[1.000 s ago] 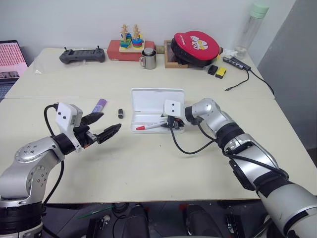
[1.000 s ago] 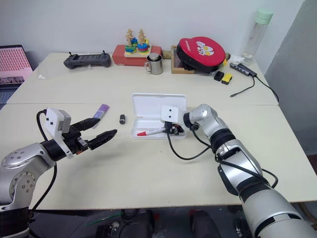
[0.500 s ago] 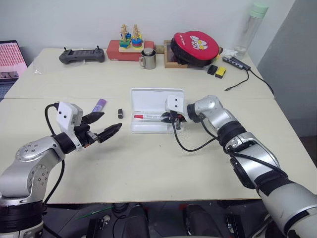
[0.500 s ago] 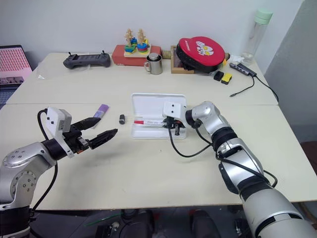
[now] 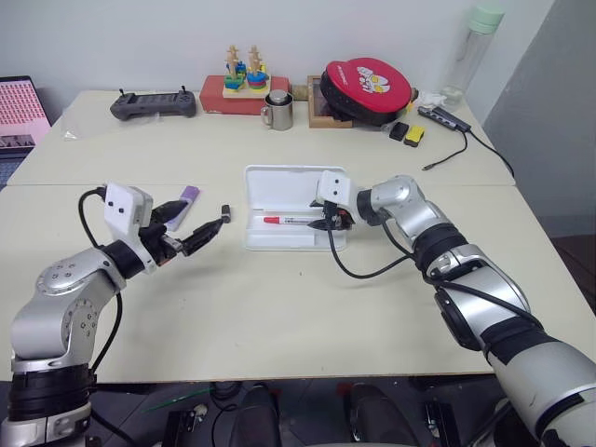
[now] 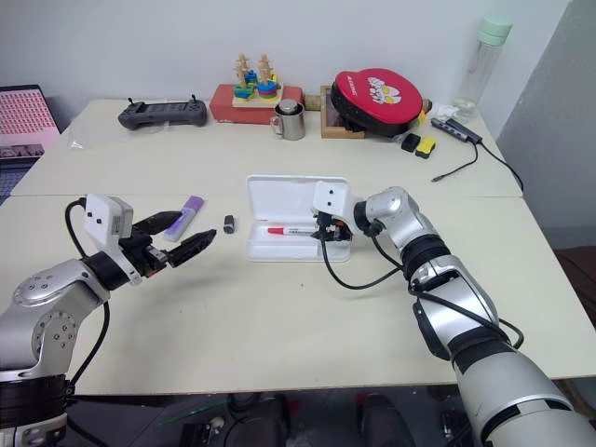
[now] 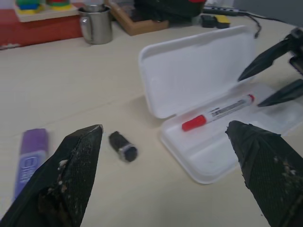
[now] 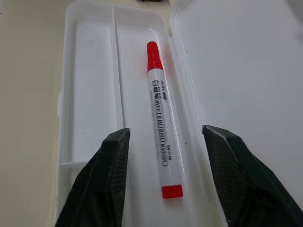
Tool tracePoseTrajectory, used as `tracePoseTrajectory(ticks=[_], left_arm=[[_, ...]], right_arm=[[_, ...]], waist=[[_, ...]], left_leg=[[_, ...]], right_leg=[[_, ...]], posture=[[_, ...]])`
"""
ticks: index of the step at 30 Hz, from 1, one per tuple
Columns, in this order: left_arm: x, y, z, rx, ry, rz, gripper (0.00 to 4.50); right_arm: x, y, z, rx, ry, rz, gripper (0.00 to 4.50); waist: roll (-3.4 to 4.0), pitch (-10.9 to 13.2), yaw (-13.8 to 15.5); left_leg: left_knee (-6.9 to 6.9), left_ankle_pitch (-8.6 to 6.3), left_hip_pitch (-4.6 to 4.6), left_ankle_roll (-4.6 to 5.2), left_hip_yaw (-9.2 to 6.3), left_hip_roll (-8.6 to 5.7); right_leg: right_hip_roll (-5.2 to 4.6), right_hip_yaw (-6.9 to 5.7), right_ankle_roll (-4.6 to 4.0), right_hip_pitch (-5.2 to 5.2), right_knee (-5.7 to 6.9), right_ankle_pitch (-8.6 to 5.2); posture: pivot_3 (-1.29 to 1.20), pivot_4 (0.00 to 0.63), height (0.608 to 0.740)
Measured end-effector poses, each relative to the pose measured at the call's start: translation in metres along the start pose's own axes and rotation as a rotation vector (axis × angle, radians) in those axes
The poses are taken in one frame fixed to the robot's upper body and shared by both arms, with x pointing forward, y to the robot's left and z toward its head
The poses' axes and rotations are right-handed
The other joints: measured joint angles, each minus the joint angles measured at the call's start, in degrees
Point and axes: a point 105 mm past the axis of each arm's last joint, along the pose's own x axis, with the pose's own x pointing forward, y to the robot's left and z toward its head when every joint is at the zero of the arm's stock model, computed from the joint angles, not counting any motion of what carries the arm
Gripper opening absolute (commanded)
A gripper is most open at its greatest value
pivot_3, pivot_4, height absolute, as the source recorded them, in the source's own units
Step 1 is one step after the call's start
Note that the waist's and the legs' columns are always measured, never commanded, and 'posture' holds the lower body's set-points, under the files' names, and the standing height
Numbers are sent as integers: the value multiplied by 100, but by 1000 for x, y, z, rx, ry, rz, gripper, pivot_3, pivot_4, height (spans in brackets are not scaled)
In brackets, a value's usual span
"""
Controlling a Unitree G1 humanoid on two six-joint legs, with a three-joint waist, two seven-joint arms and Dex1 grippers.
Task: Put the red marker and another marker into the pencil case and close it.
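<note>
The pencil case (image 5: 293,184) lies open in the middle of the table, lid flat behind the tray. Inside the tray rests the red marker (image 8: 161,118), red cap toward the left of the head views (image 5: 293,221). My right gripper (image 5: 331,222) hovers open just above the marker's right end, one finger (image 8: 102,179) on each side and neither touching it. The purple marker (image 5: 189,195) sits on the table left of the case. My left gripper (image 5: 200,216) is open beside the purple marker and a little above the table, pointing toward the case.
A tiny black block (image 5: 225,211) lies between the purple marker and the case. Along the back edge stand a controller (image 5: 154,102), a red box with a stacking toy (image 5: 244,88), a metal mug (image 5: 278,110), a red round pad (image 5: 368,86) and a bottle (image 5: 475,47). A laptop (image 5: 20,112) is at far left.
My right gripper laid the red marker flat in the tray, then opened and let it go. My left gripper moved forward and left, closer to the purple marker.
</note>
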Motion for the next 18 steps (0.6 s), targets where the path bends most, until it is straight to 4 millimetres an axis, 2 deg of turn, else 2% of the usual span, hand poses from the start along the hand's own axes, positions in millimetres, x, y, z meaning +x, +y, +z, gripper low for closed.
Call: tracePoseTrajectory(ticks=[1, 4, 5, 6, 7, 11, 14, 18], left_arm=[[3, 13, -2, 10, 11, 72, 4500], [7, 35, -8, 20, 41, 190, 4500], [8, 52, -14, 4, 75, 276, 4500], [9, 53, -15, 2, 78, 281, 4500], [12, 59, -20, -19, 98, 306, 4500], [22, 63, -30, -57, 128, 308, 4500], [25, 68, -51, -95, 201, 312, 4500], [30, 60, -74, -116, 298, 254, 4500]], right_arm=[[-1, -1, 3, 20, -25, -1, 3811], [-4, -5, 16, 53, -91, -2, 4311], [-4, -7, 38, 79, -191, 3, 4423], [-4, -7, 41, 81, -203, 3, 4423], [-7, -8, 63, 87, -289, 8, 4423], [-16, -9, 90, 65, -382, -10, 4423], [-20, -2, 99, 81, -423, -41, 4423], [-27, -1, 115, 91, -466, -94, 4423]], waist=[[0, 0, 0], [2, 1, 2], [2, 2, 2], [1, 1, 1], [2, 1, 0], [1, 1, 10], [1, 1, 19], [1, 1, 15]], left_leg=[[1, 0, 0, 0, -1, -1], [1, 0, 0, 0, 0, -2], [1, 0, -1, 0, -2, -1], [1, 0, -1, 0, -4, 0], [0, 0, -1, 0, -4, -1], [-1, 0, -1, -1, -8, -2], [2, 0, -1, -1, -9, -3], [5, 1, 0, -2, -10, -3]], right_leg=[[0, 0, 0, 1, 2, 0], [-1, 0, 1, 2, 3, 0], [1, -1, 1, -2, 3, 0], [2, -2, 1, 0, 6, 0], [2, -2, 0, -2, 13, 0], [1, -10, -4, -5, 29, -2], [1, -10, -5, -10, 41, -3], [2, -11, -5, -16, 57, -3]], posture=[[0, 150, 740], [0, 150, 740], [0, 150, 740], [0, 150, 740], [0, 150, 740], [0, 150, 740], [0, 150, 740], [0, 150, 740]])
